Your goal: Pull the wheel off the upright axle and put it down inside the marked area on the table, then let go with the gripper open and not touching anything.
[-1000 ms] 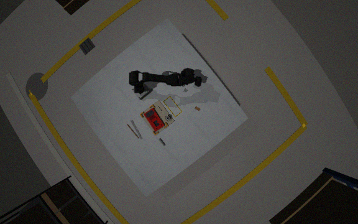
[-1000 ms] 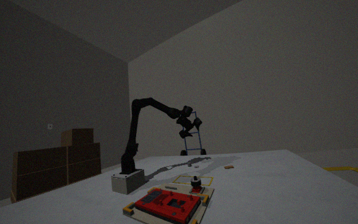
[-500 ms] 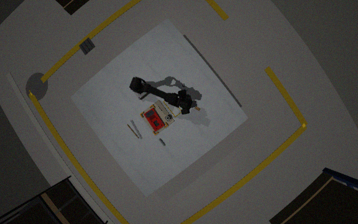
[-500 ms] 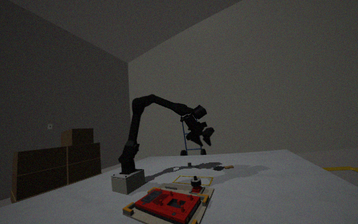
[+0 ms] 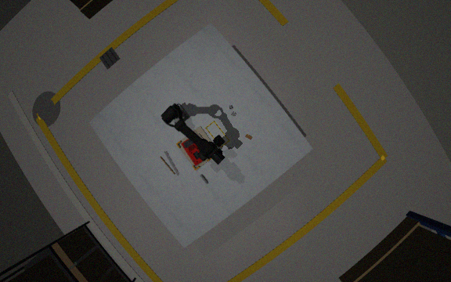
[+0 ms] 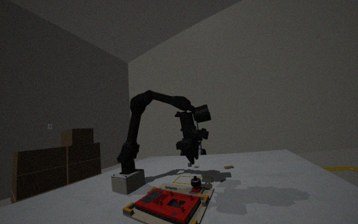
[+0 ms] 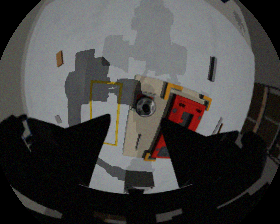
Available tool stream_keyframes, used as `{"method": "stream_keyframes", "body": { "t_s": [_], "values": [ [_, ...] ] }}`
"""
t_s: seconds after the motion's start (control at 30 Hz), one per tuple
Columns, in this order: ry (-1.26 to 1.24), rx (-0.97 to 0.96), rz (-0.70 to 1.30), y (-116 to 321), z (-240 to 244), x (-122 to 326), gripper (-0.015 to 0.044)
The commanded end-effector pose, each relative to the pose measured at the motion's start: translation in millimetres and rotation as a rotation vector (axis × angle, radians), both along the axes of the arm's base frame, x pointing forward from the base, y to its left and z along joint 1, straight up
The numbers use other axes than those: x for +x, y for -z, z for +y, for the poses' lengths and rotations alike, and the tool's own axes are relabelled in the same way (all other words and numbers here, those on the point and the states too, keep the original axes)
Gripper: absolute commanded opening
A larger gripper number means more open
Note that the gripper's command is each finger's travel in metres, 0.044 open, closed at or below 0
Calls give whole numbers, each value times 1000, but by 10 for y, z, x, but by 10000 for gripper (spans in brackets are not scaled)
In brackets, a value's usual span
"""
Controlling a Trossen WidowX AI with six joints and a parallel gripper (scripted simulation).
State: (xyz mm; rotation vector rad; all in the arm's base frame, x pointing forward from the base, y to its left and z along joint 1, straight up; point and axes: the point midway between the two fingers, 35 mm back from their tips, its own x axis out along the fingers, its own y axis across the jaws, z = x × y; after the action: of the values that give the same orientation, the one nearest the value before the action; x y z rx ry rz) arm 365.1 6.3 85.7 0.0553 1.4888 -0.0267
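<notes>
The dark wheel (image 6: 196,183) (image 7: 139,108) sits on the upright axle, whose tip (image 6: 194,177) shows above it. They stand on the beige board (image 6: 155,216) (image 7: 147,129) beside the red part. In the top view the arm hides the wheel. The marked area, a yellow outline (image 5: 210,124) (image 6: 176,179) (image 7: 117,130), lies on the table next to the board, with nothing in it but shadow. My gripper (image 6: 192,162) (image 7: 136,119) is open and empty. It points down, well above the table, and in the wrist view the wheel shows beyond and between the fingertips.
The red part (image 6: 166,203) (image 7: 192,109) is held by orange-yellow corner brackets on the board. An orange piece (image 5: 248,136) (image 6: 229,167) (image 7: 59,59), a dark bar (image 5: 204,178) (image 7: 212,68), thin strips (image 5: 167,164) and small grey pieces (image 5: 231,106) lie on the table. The arm's base (image 6: 127,183) is behind the board.
</notes>
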Motion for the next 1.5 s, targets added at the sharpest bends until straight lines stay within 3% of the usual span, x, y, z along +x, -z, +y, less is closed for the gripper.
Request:
{"method": "stream_keyframes", "body": {
  "t_s": [0.0,0.67,1.0,1.47],
  "values": [
    [72,-12,49,39,-85,-62,300],
    [73,-13,48,50,-179,-6,300],
    [72,-13,49,741,-181,9,300],
    [72,-13,49,779,-180,-6,300]
  ]
}}
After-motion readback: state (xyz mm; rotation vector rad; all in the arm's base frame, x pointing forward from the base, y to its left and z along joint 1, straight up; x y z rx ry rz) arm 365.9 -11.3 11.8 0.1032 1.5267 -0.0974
